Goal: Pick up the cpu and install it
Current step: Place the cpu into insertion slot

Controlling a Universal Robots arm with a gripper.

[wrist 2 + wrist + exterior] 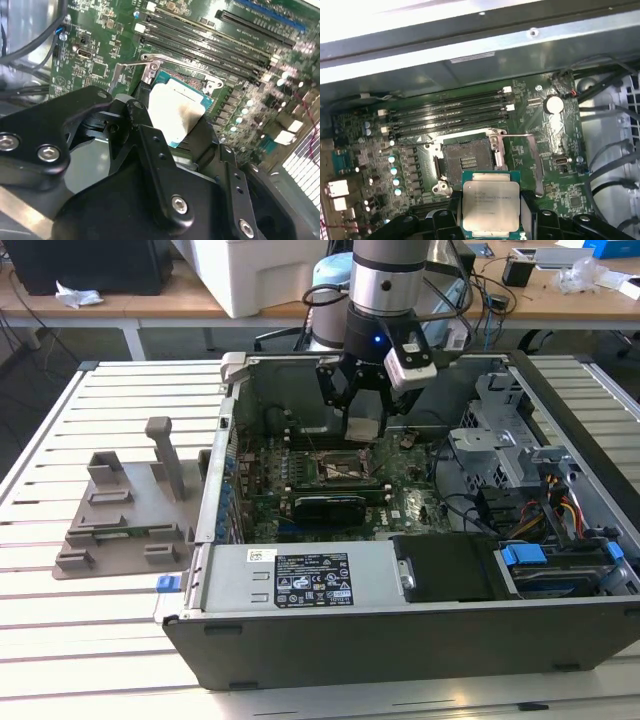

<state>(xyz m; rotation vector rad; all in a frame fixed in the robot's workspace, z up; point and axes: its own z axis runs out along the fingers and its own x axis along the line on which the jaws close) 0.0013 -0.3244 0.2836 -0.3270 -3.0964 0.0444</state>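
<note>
Item: cpu (491,205). Held in the air above the motherboard (555,150), close over the open socket (467,160) and not seated in it.

Clearances: the socket lies bare, its contact field exposed. Its metal retention frame (530,160) is swung open to one side, so the room over the socket is open. Four memory slots (450,112) run along the socket's far edge, all unfilled. In the exterior view a black graphics card (335,505) stands on the near side of the socket, the rear wall of the case (290,390) rises behind it, and bundled cables (470,510) lie to the exterior view's right, apart from the socket.

Appearance: small, flat, square. A silvery top plate with fine print sits on a green board with a thin pale border. In the second wrist view a glare patch washes out most of the plate.

Tool: gripper (360,425), two black fingers (445,220) clamped onto opposite edges of the cpu, open no wider than the chip.

Arm (385,280): reaches straight down into the open case from above, wrist vertical.

Outside the case: a grey holder tray (125,515) on the slatted table (60,620), at the exterior view's left, well apart from the gripper.
</note>
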